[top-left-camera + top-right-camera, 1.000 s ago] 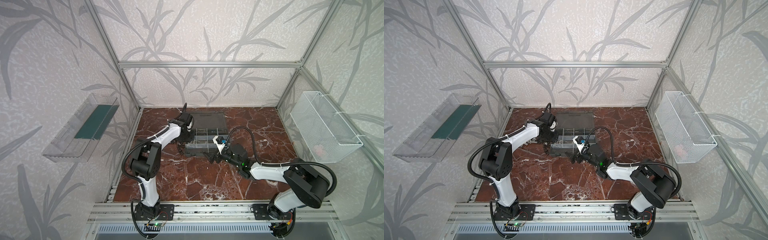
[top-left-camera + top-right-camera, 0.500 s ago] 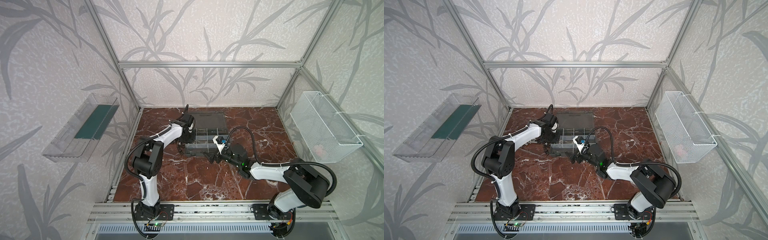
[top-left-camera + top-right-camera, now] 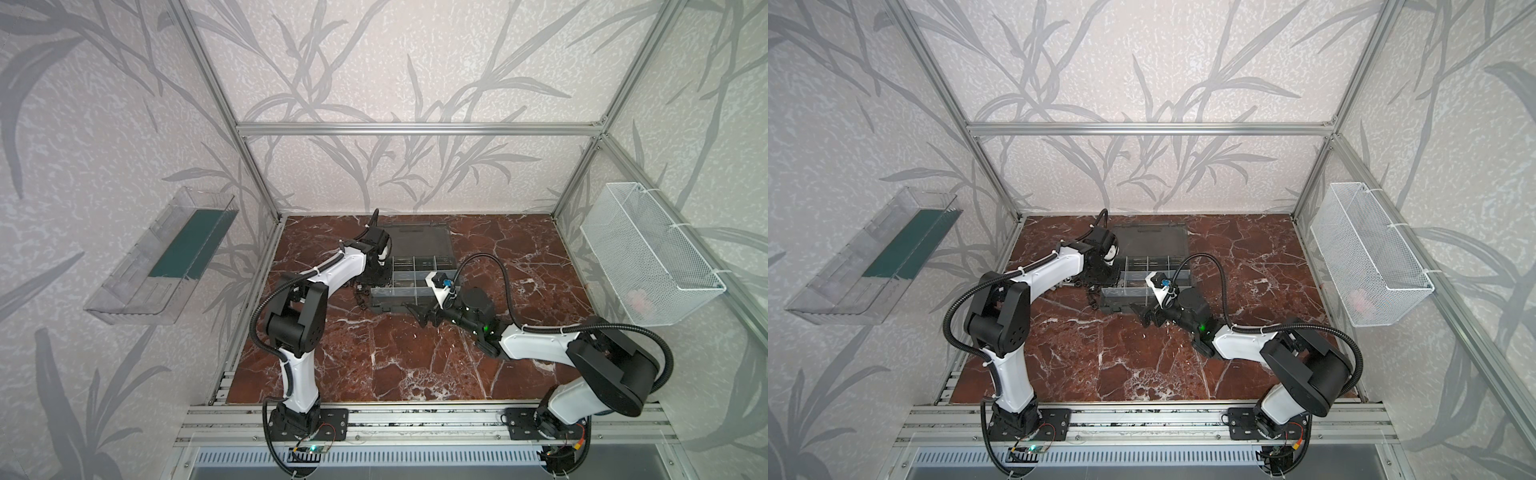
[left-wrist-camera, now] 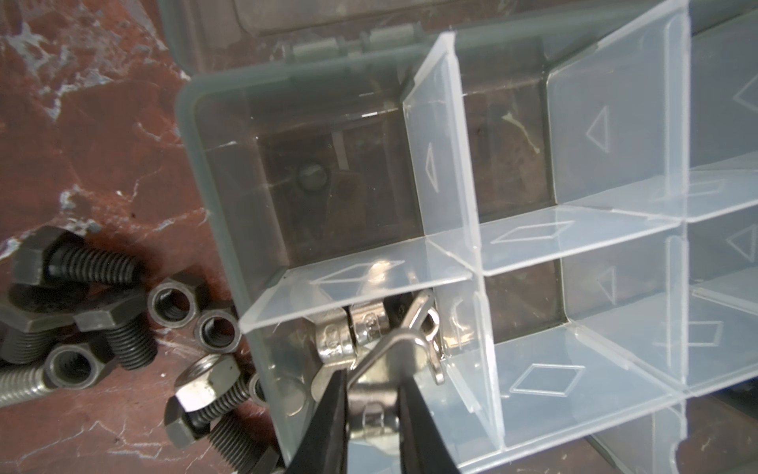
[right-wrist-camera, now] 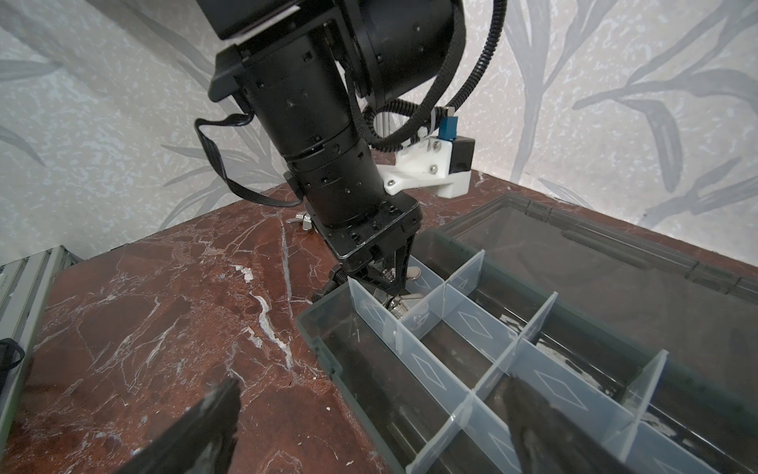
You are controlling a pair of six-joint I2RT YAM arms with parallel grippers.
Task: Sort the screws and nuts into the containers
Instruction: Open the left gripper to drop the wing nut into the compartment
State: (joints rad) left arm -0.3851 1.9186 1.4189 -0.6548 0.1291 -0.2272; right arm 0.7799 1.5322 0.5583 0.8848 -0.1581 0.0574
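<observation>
The dark grey case [image 3: 415, 305] lies open, its lid [image 3: 419, 245] flat behind it. My left gripper [image 4: 372, 375] reaches into a left-end container [image 4: 266, 328] that holds shiny silver wing nuts [image 4: 369, 324]. Its jaws stand slightly apart with a silver piece in the gap; a grip cannot be told. Black and silver screws [image 4: 82, 262] and nuts [image 4: 172, 301] lie piled on the marble beside the case, also in both top views [image 3: 361, 295] [image 3: 1092, 297]. My right gripper [image 5: 373, 390] is wide open and empty, held above the case's front edge.
A lone wing nut [image 5: 301, 219] lies on the marble behind the left arm. A clear tray [image 3: 162, 266] hangs on the left wall and a white mesh basket [image 3: 648, 257] on the right wall. Aluminium rails run along the table's front [image 3: 415, 415].
The left arm has barely moved, and its jaws have parted a little. The right arm has stayed still.
</observation>
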